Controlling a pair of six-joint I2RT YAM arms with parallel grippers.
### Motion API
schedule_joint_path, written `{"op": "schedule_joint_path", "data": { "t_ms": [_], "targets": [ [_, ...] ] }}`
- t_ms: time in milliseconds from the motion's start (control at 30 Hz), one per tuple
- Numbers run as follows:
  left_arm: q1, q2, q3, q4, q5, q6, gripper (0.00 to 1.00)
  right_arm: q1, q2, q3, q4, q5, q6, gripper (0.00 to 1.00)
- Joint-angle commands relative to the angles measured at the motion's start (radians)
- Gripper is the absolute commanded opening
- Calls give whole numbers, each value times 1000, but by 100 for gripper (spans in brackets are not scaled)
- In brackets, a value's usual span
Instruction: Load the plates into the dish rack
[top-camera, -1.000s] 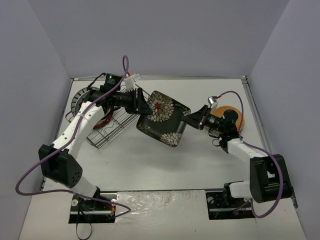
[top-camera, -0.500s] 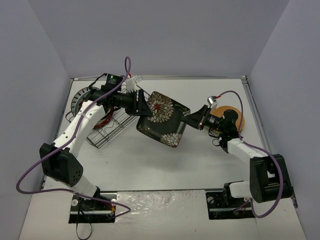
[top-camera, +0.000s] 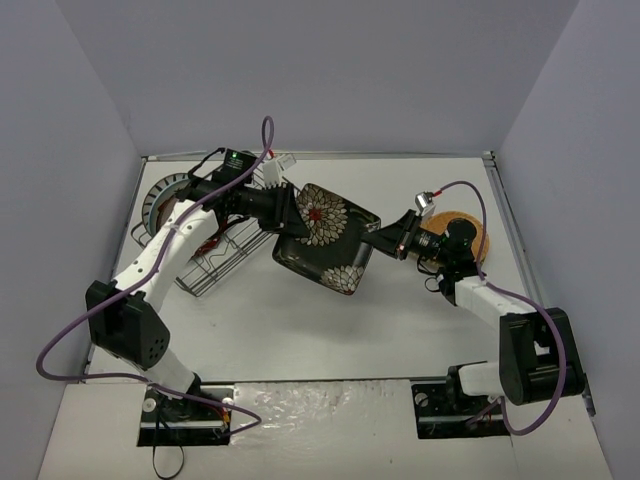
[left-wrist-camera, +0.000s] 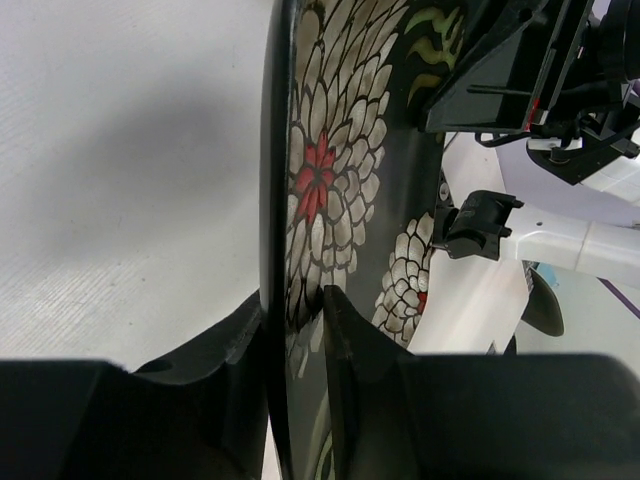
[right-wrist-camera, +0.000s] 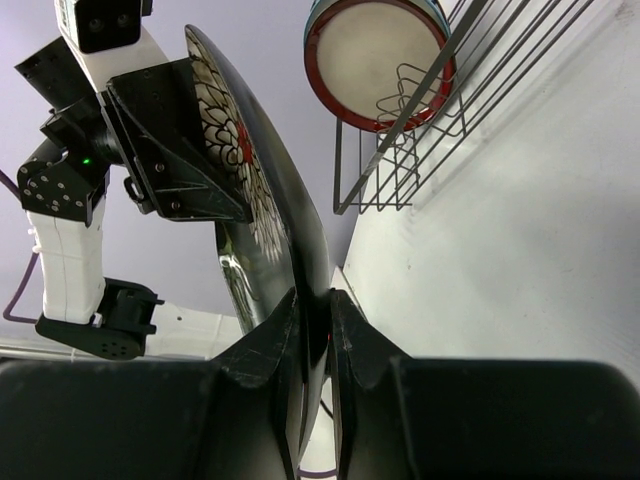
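Note:
The dark square plate (top-camera: 325, 240), patterned with pale flowers, hangs tilted above the table's middle. My left gripper (top-camera: 283, 212) is closing on its left rim and my right gripper (top-camera: 375, 238) is shut on its right rim. In the left wrist view the plate (left-wrist-camera: 340, 150) stands edge-on between the fingers of the gripper (left-wrist-camera: 297, 300). In the right wrist view the plate's rim (right-wrist-camera: 260, 180) sits pinched in the gripper (right-wrist-camera: 315, 300). The dish rack (top-camera: 215, 268) lies at the left. The black-striped plate (top-camera: 157, 197) and the red-brown-rimmed plate (right-wrist-camera: 375, 60) stand in it. The orange-tan plate (top-camera: 470, 235) lies under my right arm.
Grey walls close in the table on three sides. The rack's wire end (right-wrist-camera: 440, 140) faces the held plate. My left arm's purple cable (top-camera: 262, 140) arcs above the rack. Both arm bases stand at the near edge.
My left arm has shifted a little to the right toward the plate, and its cable has swung with it. The plate and my right arm have hardly moved.

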Motion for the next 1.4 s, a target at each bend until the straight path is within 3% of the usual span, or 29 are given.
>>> {"op": "schedule_joint_path", "data": {
  "t_ms": [0, 67, 167, 233, 300, 567, 733, 1000, 1200, 1367],
  "targets": [
    [-4, -22, 71, 29, 9, 15, 10, 7, -27, 78, 160, -31, 16, 0],
    [-4, -26, 73, 31, 4, 23, 2, 7, -35, 80, 126, -29, -6, 0],
    [-4, -35, 81, 25, -9, 52, 0, 6, -51, 92, 30, -20, -69, 5],
    [-4, -46, 84, 18, -18, 79, 0, 5, -71, 110, -74, -13, -143, 19],
    [-3, -54, 97, 11, -31, 102, 0, 5, -87, 128, -165, -5, -243, 45],
    [17, -130, 148, -18, -150, 295, 0, -17, -137, 235, -573, 58, -490, 98],
    [68, -135, 283, -211, -377, 528, 0, -32, -161, 320, -785, 139, -667, 100],
    [125, -124, 511, -326, -771, 830, 0, -64, -176, 326, -806, 170, -680, 100],
    [206, -39, 595, -344, -841, 972, 0, -68, -153, 331, -816, 172, -694, 100],
    [281, 62, 672, -374, -811, 1025, 0, -67, -126, 343, -819, 168, -701, 100]
  ]
}}
